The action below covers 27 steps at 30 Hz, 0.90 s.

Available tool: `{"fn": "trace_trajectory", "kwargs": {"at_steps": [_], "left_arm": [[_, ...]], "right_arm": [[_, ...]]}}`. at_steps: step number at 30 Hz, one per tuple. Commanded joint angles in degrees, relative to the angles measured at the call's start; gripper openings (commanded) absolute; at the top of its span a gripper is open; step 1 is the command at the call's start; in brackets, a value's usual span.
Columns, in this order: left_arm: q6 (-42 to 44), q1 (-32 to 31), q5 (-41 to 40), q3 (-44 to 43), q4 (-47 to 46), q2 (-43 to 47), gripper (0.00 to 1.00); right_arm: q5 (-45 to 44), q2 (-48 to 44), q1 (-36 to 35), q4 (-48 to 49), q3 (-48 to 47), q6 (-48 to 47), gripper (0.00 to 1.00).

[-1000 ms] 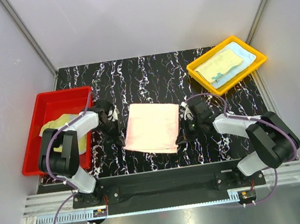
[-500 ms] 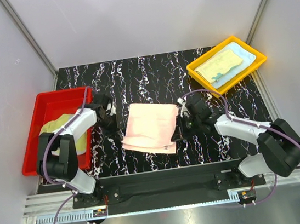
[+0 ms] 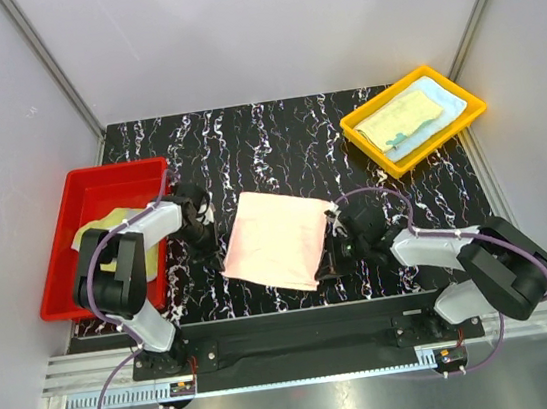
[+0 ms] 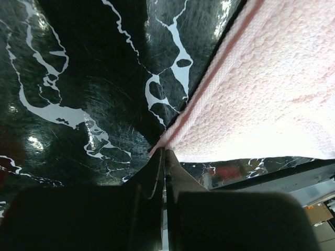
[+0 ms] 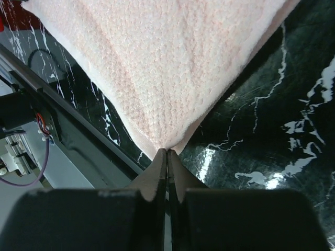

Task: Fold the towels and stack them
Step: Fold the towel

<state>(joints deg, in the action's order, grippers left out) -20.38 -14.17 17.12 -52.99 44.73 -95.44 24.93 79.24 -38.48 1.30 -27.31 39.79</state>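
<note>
The right gripper (image 5: 166, 151) is pinching the near right corner of the pink towel (image 3: 276, 239), closed on it; the left gripper (image 4: 163, 151) is clamping its left edge. The towel is lying on the counter (image 3: 274, 134) between them. Both should be letting go of the towel, its far edge already folded over to the near one

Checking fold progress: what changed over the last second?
The right gripper pulled its corner of the pink towel toward the arm bases, skewing the towel. Both grippers stay shut on it; the left gripper, red tray and yellow tray hardly moved.
</note>
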Motion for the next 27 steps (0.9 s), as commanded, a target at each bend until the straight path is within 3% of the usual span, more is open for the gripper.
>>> {"fn": "trace_trajectory", "kwargs": {"at_steps": [1,4,6,8,10,16,18,24,27], "left_arm": [[0.96,-0.06,-4.82,-0.01,-1.93,-1.85,0.0],[0.61,-0.15,-5.69,-0.18,-1.84,-1.86,0.0],[0.43,-0.15,-7.45,-1.32,-0.97,-0.98,0.12],[0.43,-0.15,-8.77,-4.04,0.97,0.16,0.17],[0.26,-0.15,-9.82,-6.15,2.11,1.13,0.24],[0.16,-1.12,-11.24,-9.59,2.91,5.95,0.28],[0.87,-2.25,-6.44,-8.02,1.16,7.28,0.28],[-3.69,-2.44,4.21,-1.43,-7.98,8.43,0.28],[-6.07,-2.35,3.45,-0.1,-10.62,8.25,0.28]], "right_arm": [[-0.5,-0.05,-1.86,6.52,1.21,2.83,0.05],[-0.58,-0.49,-3.27,7.66,1.82,3.19,0.29],[-0.84,-1.28,-3.36,6.0,1.65,2.93,0.34],[-4.43,-3.46,-3.44,1.0,1.12,2.48,0.36],[-8.03,-5.23,-3.36,-3.47,0.42,3.01,0.36],[-13.76,-8.84,-3.36,-10.17,-2.92,3.19,0.34],[-14.12,-8.32,-3.36,-10.27,-3.8,3.36,0.35],[-15.61,-0.42,-3.36,-7.2,-6.0,3.1,0.36],[-16.75,4.68,-3.44,-6.31,-8.01,1.97,0.26]]}}
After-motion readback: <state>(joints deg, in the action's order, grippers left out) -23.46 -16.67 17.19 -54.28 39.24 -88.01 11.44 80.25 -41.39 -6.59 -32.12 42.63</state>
